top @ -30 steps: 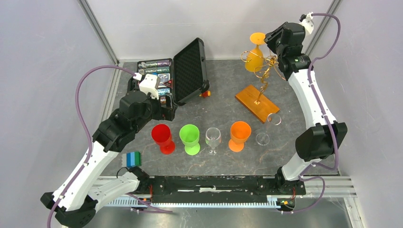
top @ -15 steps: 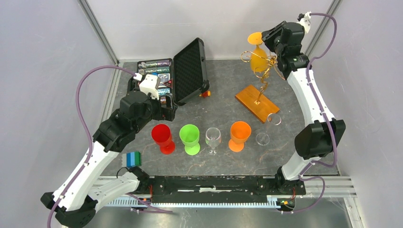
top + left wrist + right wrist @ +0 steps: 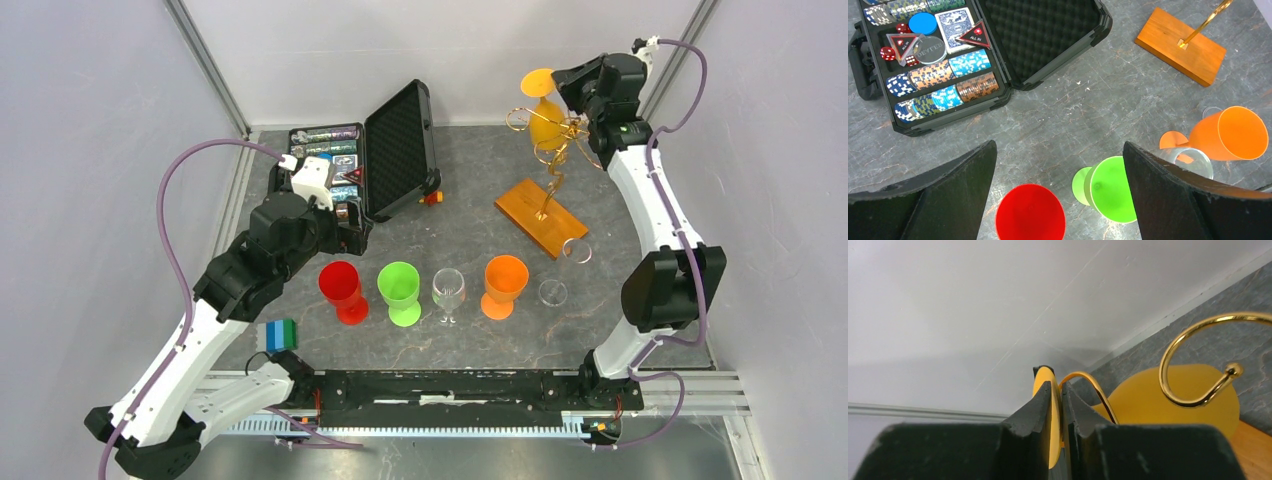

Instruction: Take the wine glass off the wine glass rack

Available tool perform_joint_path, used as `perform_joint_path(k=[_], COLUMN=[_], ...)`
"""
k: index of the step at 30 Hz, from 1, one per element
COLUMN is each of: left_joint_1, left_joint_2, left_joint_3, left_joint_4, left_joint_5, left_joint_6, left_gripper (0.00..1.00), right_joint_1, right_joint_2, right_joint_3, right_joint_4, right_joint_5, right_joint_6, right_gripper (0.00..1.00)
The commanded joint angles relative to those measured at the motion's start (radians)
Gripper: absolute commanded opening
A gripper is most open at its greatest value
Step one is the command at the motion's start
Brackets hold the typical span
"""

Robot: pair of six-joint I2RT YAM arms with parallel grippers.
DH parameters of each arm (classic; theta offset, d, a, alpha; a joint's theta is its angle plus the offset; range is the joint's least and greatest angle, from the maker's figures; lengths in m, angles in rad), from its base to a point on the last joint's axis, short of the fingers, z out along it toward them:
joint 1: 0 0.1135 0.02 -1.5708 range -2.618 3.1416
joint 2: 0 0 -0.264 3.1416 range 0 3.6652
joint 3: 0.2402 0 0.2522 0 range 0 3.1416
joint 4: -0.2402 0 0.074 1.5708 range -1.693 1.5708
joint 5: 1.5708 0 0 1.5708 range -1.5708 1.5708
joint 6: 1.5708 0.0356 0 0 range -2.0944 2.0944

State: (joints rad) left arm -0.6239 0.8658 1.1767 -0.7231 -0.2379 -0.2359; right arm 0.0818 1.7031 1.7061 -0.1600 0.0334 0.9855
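Since a second ago the right arm has drawn its wrist slightly down and away from the back wall, and the yellow wine glass (image 3: 546, 127) has swung a touch rightward with it. From above, that glass hangs upside down among the curled arms of the wine glass rack (image 3: 553, 165) at the table's far right, foot uppermost, with the right gripper (image 3: 562, 80) at the foot. The left wrist view shows the left gripper (image 3: 1058, 152) spread wide and empty above a red cup (image 3: 1030, 212) and a green cup (image 3: 1110, 187), the black case (image 3: 1048, 40) lying open beyond. In the right wrist view, the right gripper's fingers (image 3: 1035, 407) are pinched tight on the thin edge of the glass's foot, and a gold curl of the rack crosses the yellow bowl.
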Motion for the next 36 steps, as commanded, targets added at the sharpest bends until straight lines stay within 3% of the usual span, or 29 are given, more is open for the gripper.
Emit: perform_joint_path(k=[1, 5, 9, 26, 36], left_joint_1=[0.0, 0.0, 0.0, 0.0, 0.0], left_joint_2=[-0.011, -0.009, -0.005, -0.007, -0.013], left_joint_3=[0.024, 0.02, 0.023, 0.019, 0.014], left_joint_4=[0.041, 0.041, 0.041, 0.041, 0.041], left_joint_5=[-0.013, -0.012, -0.013, -0.011, -0.013], left_joint_6=[0.032, 0.03, 0.033, 0.032, 0.033], left_gripper=[1.0, 1.0, 1.0, 1.0, 1.0], right_joint_1=[0.002, 0.0, -0.001, -0.021, -0.029], right_joint_2=[0.006, 0.012, -0.001, -0.14, -0.146], right_joint_3=[-0.036, -0.045, -0.057, -0.237, -0.238], right_joint_4=[0.089, 0.098, 0.106, 0.384, 0.393], right_joint_5=[-0.082, -0.103, -0.078, 0.053, 0.067], right_joint_6=[0.057, 0.067, 0.062, 0.068, 0.076], right_gripper=[0.17, 0.13, 0.0, 0.0, 0.0])
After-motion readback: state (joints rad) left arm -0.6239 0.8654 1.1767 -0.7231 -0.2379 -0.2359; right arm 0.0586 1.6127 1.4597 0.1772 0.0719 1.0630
